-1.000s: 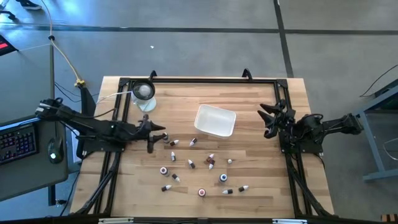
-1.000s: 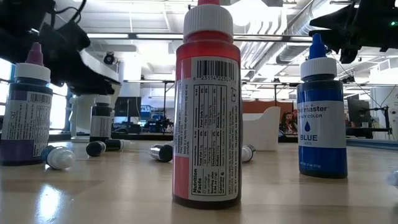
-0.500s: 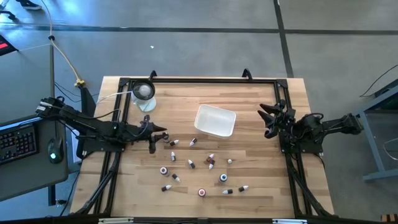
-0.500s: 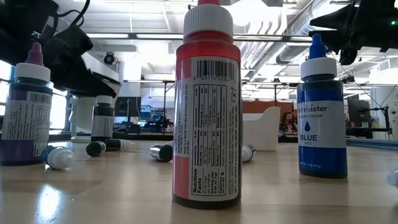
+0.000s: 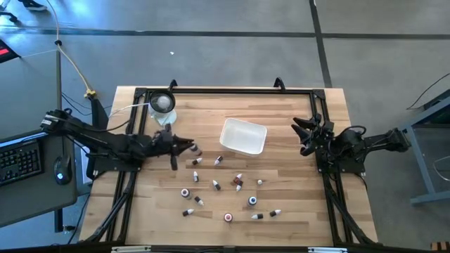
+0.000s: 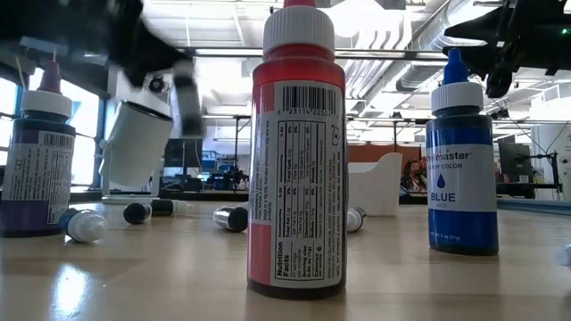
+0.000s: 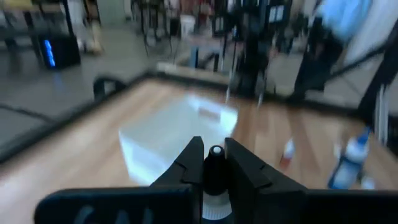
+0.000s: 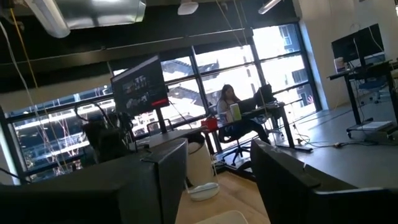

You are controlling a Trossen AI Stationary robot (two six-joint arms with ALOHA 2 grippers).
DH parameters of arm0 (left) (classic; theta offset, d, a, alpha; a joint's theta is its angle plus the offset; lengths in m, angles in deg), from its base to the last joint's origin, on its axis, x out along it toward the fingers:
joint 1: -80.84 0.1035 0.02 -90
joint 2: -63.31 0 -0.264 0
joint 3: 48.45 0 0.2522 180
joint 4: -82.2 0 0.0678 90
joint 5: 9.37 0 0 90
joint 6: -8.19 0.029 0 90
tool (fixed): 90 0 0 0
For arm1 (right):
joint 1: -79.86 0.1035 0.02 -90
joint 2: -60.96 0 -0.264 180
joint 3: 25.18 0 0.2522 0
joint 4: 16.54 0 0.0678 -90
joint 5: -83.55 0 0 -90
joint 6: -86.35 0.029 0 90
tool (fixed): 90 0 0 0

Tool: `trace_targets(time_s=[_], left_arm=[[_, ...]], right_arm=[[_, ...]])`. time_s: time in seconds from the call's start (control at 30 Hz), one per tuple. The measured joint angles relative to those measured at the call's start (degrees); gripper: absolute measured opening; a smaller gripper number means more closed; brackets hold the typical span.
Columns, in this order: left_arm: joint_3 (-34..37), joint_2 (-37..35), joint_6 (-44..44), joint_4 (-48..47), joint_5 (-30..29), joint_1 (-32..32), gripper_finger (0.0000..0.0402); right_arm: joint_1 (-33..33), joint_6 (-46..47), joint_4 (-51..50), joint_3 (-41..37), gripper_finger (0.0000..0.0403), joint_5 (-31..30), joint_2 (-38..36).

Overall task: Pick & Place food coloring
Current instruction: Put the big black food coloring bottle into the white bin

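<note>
Several small food coloring bottles (image 5: 225, 186) are scattered over the middle and near part of the wooden table, some upright, some on their sides. In the low view a red one (image 6: 298, 152), a blue one (image 6: 461, 165) and a purple one (image 6: 36, 160) stand upright close by. My left gripper (image 5: 191, 147) hangs left of the white tray (image 5: 243, 135), shut on a dark-capped bottle (image 7: 215, 171). At the table's right side my right gripper (image 5: 302, 137) stands open with nothing between its fingers (image 8: 155, 180). My left gripper pinches the small bottle between its two fingers, which lie along its sides. The dark pointed cap (image 7: 216, 163) is pinched between the fingertips. The bottle's lower body hangs out below the fingers. In the low view it is off the table.
A white lamp-like cylinder with a black rim (image 5: 162, 103) stands on a base at the far left. A black frame (image 5: 225, 91) runs around the table's edges. Bare wood lies to the right of the tray and along the near edge. A monitor and a seated person show in the room beyond.
My left gripper has shut on a small bottle that stood upright at the table's left. It has risen with it and swung toward the table's right, nearer the tray, tipping only a little, and is nearly level. The spot where the bottle stood is bare.
</note>
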Motion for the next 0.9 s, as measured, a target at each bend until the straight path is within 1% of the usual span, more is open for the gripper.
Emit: trace_targets(time_s=[0.07, 0.17, 0.3, 0.4, 0.5, 0.6, 0.67, 0.8, 0.9], left_arm=[[-5.3, 2.6, 2.8, -1.2, 0.7, 1.4, 0.0027], [-13.4, 8.9, 4.2, -6.3, 4.9, 4.6, 0.0027], [-24.4, 23.8, 4.1, -9.0, 11.1, 9.7, 0.0027], [-31.9, 35.3, 0.6, -8.4, 13.2, 13.2, 0.0027], [-38.1, 44.2, -1.0, -6.4, 15.6, 16.4, 0.0027], [-42.1, 51.5, -0.8, -4.0, 15.2, 18.6, 0.0027], [-43.5, 54.9, -1.2, -3.6, 14.3, 20.0, 0.0027], [-44.0, 57.8, -3.5, -3.5, 13.2, 22.9, 0.0027], [-43.9, 58.4, -3.9, -4.5, 12.8, 24.6, 0.0027]], right_arm=[[0.0, 1.5, 0.0, 0.0, 0.0169, 0.0, 0.0], [0.0, 2.7, 0.0, 0.0, 0.0169, 0.0, 0.0], [0.0, 3.4, 0.0, 0.0, 0.0169, 0.1, 0.0], [0.0, 3.5, 0.0, 0.0, 0.0169, 0.1, 0.0], [0.0, 3.4, 0.0, 0.0, 0.0169, 0.5, 0.0], [0.0, 3.3, 0.0, 0.0, 0.0169, 0.6, 0.0], [0.0, 3.3, 0.0, 0.0, 0.0169, 0.6, 0.0], [0.0, 3.3, 0.0, 0.0, 0.0169, 2.3, 0.0], [0.0, 3.3, -0.4, 0.0, 0.0169, 3.9, 0.0]])
